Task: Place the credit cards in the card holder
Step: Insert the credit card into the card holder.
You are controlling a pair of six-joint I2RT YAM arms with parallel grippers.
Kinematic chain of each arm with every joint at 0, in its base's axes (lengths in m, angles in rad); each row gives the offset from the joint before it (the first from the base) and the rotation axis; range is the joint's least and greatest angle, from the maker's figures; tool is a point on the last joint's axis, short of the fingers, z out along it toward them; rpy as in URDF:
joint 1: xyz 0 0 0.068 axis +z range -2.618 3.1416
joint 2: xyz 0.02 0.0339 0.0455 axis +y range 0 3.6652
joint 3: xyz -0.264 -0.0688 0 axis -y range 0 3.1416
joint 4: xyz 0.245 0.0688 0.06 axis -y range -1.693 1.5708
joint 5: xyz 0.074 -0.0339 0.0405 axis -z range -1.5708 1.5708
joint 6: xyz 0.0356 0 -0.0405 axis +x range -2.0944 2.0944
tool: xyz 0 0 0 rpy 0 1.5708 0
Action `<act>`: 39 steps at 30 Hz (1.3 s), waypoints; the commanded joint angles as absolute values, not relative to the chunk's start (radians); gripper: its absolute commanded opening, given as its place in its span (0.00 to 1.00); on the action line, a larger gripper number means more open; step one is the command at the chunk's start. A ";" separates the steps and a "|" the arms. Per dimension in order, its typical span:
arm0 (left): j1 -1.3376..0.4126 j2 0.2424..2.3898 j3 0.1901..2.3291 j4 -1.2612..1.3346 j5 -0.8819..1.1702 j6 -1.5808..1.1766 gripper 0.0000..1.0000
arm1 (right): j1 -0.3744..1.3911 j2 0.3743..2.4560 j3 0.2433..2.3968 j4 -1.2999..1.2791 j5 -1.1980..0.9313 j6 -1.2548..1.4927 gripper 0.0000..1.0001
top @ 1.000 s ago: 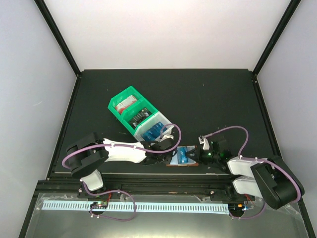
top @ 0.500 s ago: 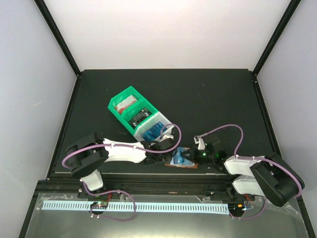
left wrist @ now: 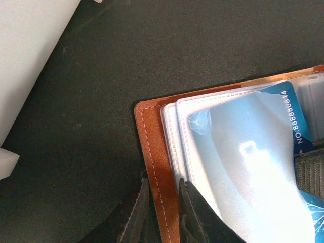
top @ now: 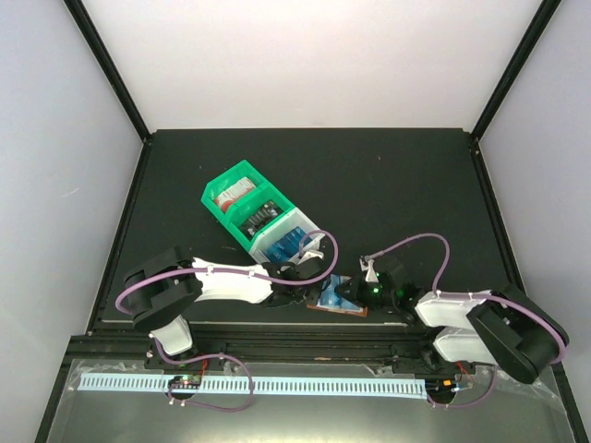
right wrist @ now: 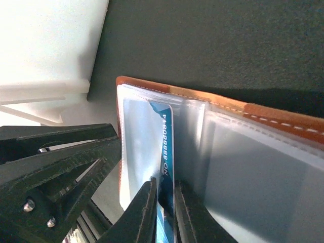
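Quick headcount. Two arms, the left arm (top: 231, 281) and the right arm (top: 452, 309), so two grippers as well: the left gripper (left wrist: 163, 182) and the right gripper (right wrist: 164, 190), two fingers each.

One card holder (left wrist: 153, 152), brown, with what looks like three clear pocket edges stacked inside.

Two bins: one green bin (top: 226, 180) with two compartments and one white bin (top: 312, 238).

Cards I can count: four. That's one blue card (right wrist: 167, 152) at the holder, one red and white card (top: 231, 197), one black card (top: 261, 218) and a second blue card (top: 284, 245). Could be more underneath that one, can't tell.
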State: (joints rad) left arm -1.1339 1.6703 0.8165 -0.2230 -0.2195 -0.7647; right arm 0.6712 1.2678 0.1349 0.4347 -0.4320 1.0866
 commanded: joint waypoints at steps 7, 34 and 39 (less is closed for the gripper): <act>-1.144 1.600 0.813 -0.274 -0.192 -0.759 0.22 | 0.730 1.101 0.242 0.046 -0.260 0.994 0.34; -1.150 1.596 0.762 -0.288 -0.113 -0.732 0.08 | 0.839 1.279 0.376 0.013 -0.293 0.983 0.33; -1.152 1.600 0.765 -0.272 -0.096 -0.729 0.08 | 0.872 1.316 0.403 0.038 -0.315 0.998 0.33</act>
